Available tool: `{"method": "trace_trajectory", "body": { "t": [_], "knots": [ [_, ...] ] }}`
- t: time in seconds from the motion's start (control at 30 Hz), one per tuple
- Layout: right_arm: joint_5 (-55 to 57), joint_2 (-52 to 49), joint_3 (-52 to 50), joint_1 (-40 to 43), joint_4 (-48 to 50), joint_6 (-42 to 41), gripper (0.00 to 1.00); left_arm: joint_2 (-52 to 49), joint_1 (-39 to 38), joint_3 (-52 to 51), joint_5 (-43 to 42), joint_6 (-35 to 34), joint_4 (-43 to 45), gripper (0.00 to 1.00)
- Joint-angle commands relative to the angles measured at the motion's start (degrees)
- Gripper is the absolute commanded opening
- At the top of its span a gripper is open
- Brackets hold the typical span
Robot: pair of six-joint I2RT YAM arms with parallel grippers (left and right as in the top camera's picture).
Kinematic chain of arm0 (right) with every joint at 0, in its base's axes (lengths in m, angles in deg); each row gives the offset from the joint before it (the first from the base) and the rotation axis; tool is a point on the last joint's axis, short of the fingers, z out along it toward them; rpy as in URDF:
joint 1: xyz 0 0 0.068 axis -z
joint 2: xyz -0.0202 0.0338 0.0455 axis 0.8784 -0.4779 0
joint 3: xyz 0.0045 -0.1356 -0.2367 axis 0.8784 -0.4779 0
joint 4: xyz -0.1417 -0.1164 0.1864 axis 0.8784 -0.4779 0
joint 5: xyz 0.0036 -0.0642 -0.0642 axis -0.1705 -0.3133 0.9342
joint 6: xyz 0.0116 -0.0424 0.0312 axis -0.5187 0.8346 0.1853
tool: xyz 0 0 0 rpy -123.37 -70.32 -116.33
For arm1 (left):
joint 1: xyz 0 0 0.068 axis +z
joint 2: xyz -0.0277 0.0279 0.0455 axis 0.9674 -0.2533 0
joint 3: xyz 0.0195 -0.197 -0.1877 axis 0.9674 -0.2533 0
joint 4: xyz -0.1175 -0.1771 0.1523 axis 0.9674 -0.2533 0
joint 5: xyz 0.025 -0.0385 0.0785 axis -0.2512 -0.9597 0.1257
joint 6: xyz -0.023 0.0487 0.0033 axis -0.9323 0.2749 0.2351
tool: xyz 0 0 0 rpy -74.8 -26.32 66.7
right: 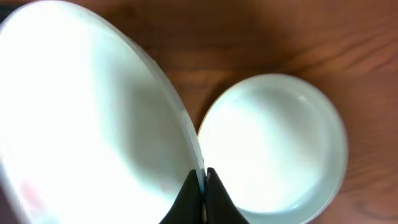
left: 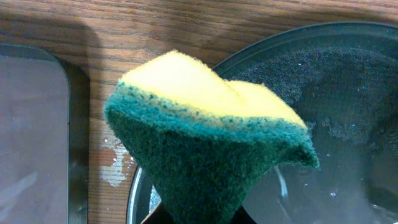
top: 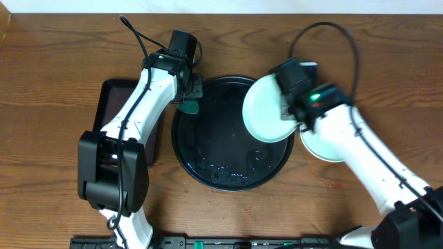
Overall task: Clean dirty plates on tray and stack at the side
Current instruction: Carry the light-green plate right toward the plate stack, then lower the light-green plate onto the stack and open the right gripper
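My right tool (right: 204, 193) is clamped shut on the rim of a mint-green plate (top: 266, 107). I hold the plate tilted over the right side of the tray (top: 214, 138), with its face turned toward the tray's middle. In the right wrist view there is a faint pinkish tinge low on its inner face, which may be a leftover smear, though it is too washed out to be sure.

My left tool (top: 190, 99) grips a sponge (left: 205, 143), yellow on one face and green scouring pad on the other. The sponge is at the tray's left rim, apart from the held plate.

A second pale plate (top: 325, 149) lies flat on the bench (top: 55, 69) just right of the tray, partly under my right arm, and looks clean inside. I take it as finished and parked at the stacking spot.

No plate lies in the tray itself, only wet streaks on its black floor. I see only two plates. A third might sit beneath the one to the right of the tray, but I cannot tell.

By my reckoning the job is past the halfway mark. The held plate is done with wiping. It now goes on top of the plate right of the tray.
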Motion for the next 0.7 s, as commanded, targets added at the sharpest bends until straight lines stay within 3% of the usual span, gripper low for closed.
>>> {"method": "trace_trajectory", "body": {
  "t": [0.0, 0.17, 0.37, 0.67],
  "knots": [
    [-16.2, 1.2, -0.3, 8.4, -0.3, 5.9, 0.01, 1.0, 0.0, -0.4, 0.1, -0.5, -0.1, 0.07],
    [-17.1, 1.2, -0.3, 21.8, -3.1, 8.7, 0.01, 1.0, 0.0, -0.4, 0.1, -0.5, -0.1, 0.07],
    [-12.3, 1.0, -1.1, 31.8, -6.5, 10.1, 0.01, 1.0, 0.0, -0.4, 0.1, -0.5, -0.1, 0.08],
    [-11.9, 1.0, -9.7, 35.5, -2.2, 7.8, 0.01, 1.0, 0.0, -0.4, 0.1, -0.5, -0.1, 0.07]
  ]
}}
